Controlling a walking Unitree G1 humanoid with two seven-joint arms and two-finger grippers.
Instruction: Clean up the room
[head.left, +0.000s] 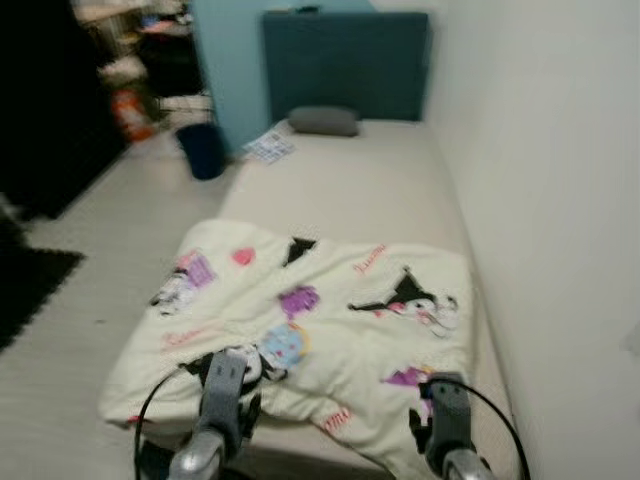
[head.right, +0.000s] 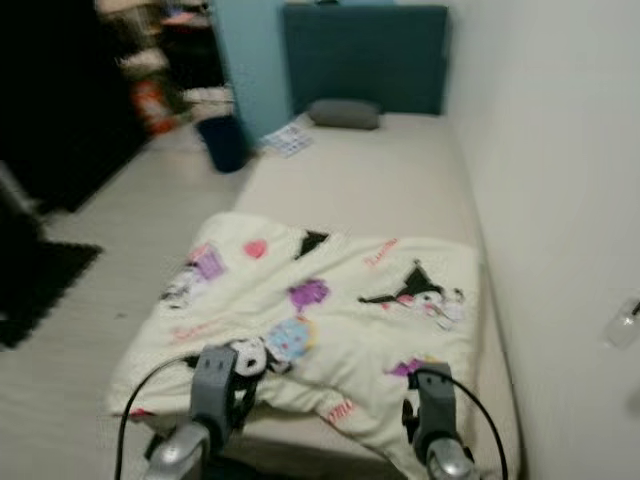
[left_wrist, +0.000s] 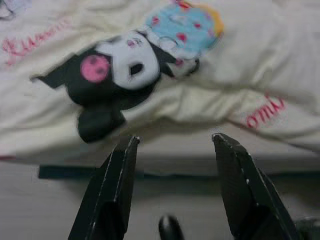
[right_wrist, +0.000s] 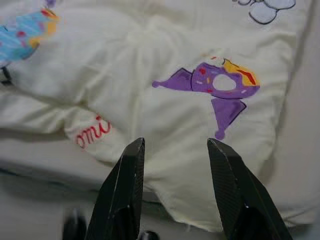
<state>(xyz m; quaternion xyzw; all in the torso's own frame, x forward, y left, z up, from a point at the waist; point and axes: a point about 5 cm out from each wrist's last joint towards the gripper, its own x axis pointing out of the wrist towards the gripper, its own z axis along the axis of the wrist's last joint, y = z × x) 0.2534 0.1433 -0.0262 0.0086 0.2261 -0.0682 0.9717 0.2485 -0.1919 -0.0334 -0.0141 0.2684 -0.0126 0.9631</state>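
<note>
Left eye view: a cream cartoon-print blanket (head.left: 320, 320) is seen rumpled at the bed's (head.left: 350, 185) foot. Left gripper (left_wrist: 172, 150) and right gripper (right_wrist: 175, 150) are held spread above its near edge. A grey pillow (head.left: 323, 121) lies by the headboard (head.left: 345, 62); a blue bin (head.left: 203, 150) stands beside the bed.

place: home bedroom | evidence: single bed (head.left: 350, 190) against white wall, teal headboard (head.left: 345, 62), grey pillow (head.left: 323, 121), cartoon-print blanket (head.left: 310, 320) | also: cluttered shelves (head.left: 140, 60), pale wood-look floor (head.left: 110, 240)

Soft matt cloth blanket (head.left: 330, 320), matt black pincer fingers (left_wrist: 107, 195)
</note>
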